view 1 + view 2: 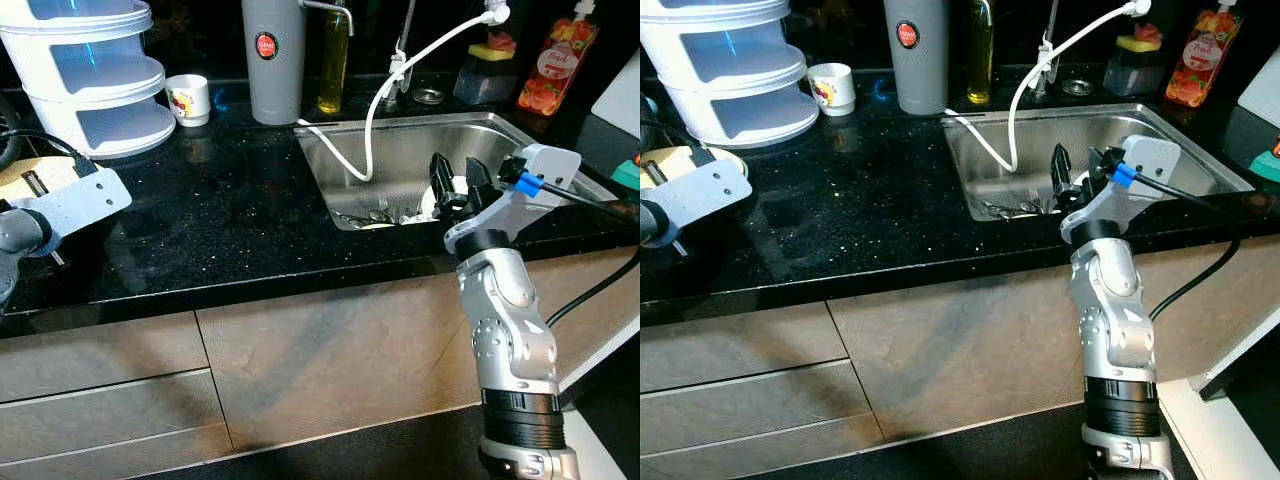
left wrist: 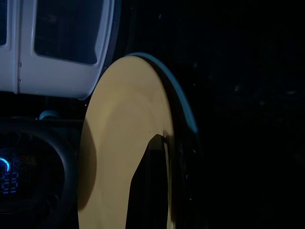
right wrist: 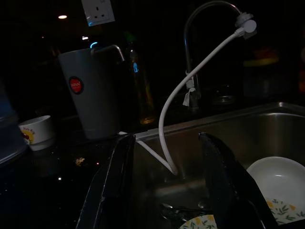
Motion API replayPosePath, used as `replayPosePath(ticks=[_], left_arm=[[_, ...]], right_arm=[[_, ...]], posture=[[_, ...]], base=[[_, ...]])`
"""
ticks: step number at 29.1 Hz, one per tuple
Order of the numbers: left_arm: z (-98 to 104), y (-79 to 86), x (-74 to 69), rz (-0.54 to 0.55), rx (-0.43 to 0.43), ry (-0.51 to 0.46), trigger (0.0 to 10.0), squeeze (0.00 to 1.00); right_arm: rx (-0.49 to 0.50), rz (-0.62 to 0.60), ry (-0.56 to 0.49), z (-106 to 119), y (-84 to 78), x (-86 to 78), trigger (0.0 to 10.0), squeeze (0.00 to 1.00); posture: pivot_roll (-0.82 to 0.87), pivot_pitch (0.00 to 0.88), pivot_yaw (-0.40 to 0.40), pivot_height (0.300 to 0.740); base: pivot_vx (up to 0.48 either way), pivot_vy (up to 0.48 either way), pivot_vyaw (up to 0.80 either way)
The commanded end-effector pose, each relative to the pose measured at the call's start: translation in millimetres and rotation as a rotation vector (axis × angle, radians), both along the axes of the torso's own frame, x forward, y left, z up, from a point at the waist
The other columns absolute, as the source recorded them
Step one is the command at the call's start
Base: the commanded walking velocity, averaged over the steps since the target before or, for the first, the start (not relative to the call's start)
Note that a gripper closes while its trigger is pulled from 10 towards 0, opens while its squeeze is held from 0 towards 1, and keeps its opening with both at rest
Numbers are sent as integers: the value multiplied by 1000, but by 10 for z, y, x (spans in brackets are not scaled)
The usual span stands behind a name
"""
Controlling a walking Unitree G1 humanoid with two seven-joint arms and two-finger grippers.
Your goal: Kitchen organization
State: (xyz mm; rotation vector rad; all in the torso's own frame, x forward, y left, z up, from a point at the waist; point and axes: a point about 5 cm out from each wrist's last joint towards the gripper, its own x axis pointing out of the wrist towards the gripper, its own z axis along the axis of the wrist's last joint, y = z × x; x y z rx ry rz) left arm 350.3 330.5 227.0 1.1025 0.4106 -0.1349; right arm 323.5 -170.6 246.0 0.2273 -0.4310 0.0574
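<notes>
Right gripper (image 3: 167, 183), fingers apart, above sink (image 1: 400, 150): lower squarely over white bowl (image 3: 281, 179) rim before closing; left gripper's finger state cannot be told.

A black speckled bench (image 1: 230, 220) tops beige drawer fronts (image 1: 110, 390); a wall socket (image 3: 98, 11) hangs behind, dimly lit.

Both eye views look from the head, forward and down at the black counter (image 1: 230, 220) and the sink (image 1: 400, 150). The right wrist view looks close along its fingers into this same sink. The left wrist view faces a yellow plate (image 2: 124, 143), very near.
</notes>
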Motion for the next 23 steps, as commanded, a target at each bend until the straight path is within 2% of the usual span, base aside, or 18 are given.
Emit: replayPosePath(ticks=[1,2,3,5,6,7,8,9,10,12,16,19,20,23], left_arm=[[-152,16,-27,7,-17,67,0,0],[-134,-5,-16,-4,-22,53,0,0],[-82,-92,21,-47,-41,16,0,0],[60,-392,90,-176,-117,-71,0,0],[103,-535,108,-225,-183,-88,0,0],[140,-668,115,-274,-228,-112,4745,0],[157,-744,118,-302,-252,-126,4745,0],[152,-823,113,-331,-285,-119,10000,0],[152,-823,113,-331,-285,-119,10000,0],[90,-998,70,-402,-351,-88,10000,0],[3,-1127,30,-456,-366,-63,10000,0],[-28,-1365,-24,-578,-337,-92,10000,0],[-28,-1365,-24,-578,-337,-92,10000,0],[34,-1655,-80,-723,-282,-128,10000,0]], right_arm=[[6,2,3,0,-5,0,10000,0],[6,4,2,2,1,4,10000,0],[5,6,1,6,2,7,10000,0],[3,6,1,10,-3,13,10000,0],[4,5,0,12,-6,16,10000,0],[2,6,-1,18,-3,18,10000,0],[2,7,-2,20,-1,20,10000,0],[0,8,-3,24,2,22,10000,0],[0,8,-3,24,2,22,10000,0],[-2,9,-5,31,5,22,10000,0],[-4,7,-6,37,-7,23,10000,0],[-10,3,-9,48,-26,30,10000,0],[-10,3,-9,48,-26,30,10000,0],[-15,9,-14,73,-22,47,10000,0]], posture=[[148,49,-30,740],[147,47,-32,740],[147,46,-36,740],[147,43,-37,740],[147,43,-38,740],[147,43,-38,740],[143,38,-39,740],[142,36,-38,740],[142,36,-38,740],[142,36,-38,740],[135,29,-44,740],[132,22,-51,740],[132,22,-51,740],[134,14,-58,740]], base=[[0,0,0],[0,0,0],[0,0,0],[0,0,0],[0,0,0],[0,0,0],[0,0,0],[0,0,0],[0,0,0],[0,0,0],[0,0,0],[0,0,0],[0,0,0],[0,0,0]])
